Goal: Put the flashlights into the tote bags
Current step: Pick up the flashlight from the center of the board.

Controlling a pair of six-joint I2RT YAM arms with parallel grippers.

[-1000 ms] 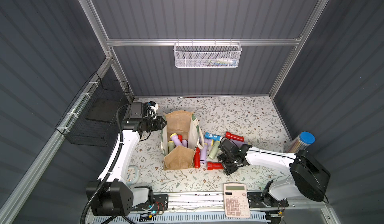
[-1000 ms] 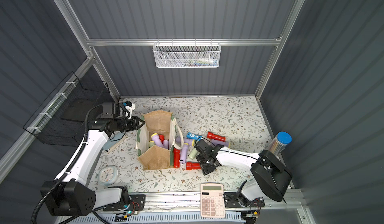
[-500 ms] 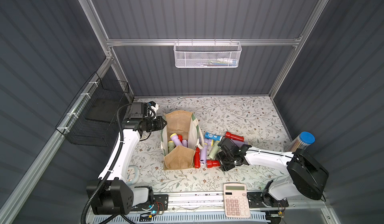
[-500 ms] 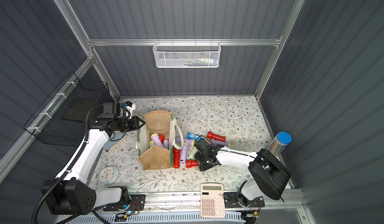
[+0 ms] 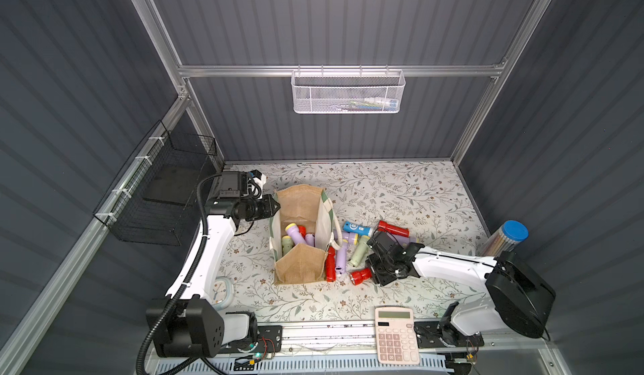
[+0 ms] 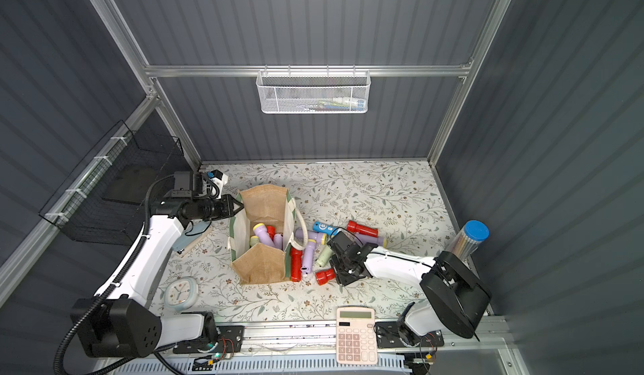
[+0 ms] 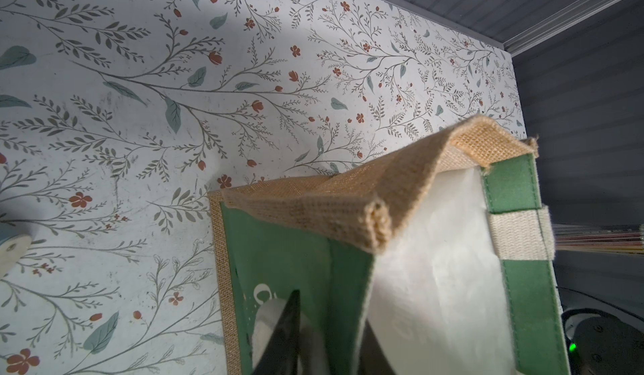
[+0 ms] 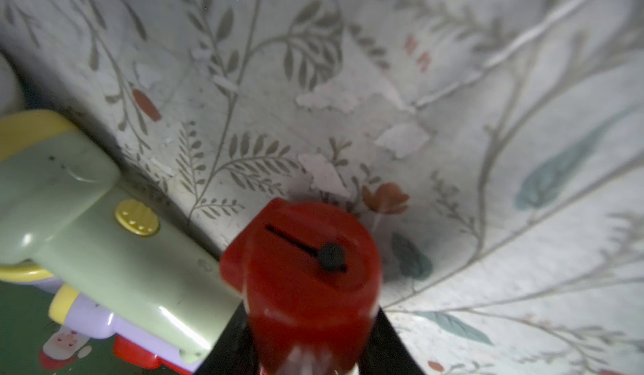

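Presently, the right gripper [image 8: 310, 342] is clamped on a red flashlight [image 8: 303, 261]. One black finger sits on each side of the barrel, and the wide head projects beyond the fingertips. Whether this flashlight touches the table [image 5: 400, 195] cannot be determined. Just beside it lies a pale green flashlight [image 8: 104, 237], with a lilac flashlight [image 8: 90, 321] next to that. In a top view, these belong to a loose cluster just right of the tote bag [image 5: 299, 268]. A second red flashlight [image 5: 330, 265] lies against the bag wall, and a blue flashlight [image 5: 357, 229] lies farther back. The left gripper [image 5: 275, 207] is closed on the rim of the bag's left side panel. The wrist view shows one finger [image 7: 289, 328] outside the green panel and the other inside. The bag stands upright and open, and contains several flashlights [image 5: 296, 233]. A calculator [image 5: 395, 335] lies at the front edge, and a pencil tube [image 5: 505, 241] stands at the right wall.
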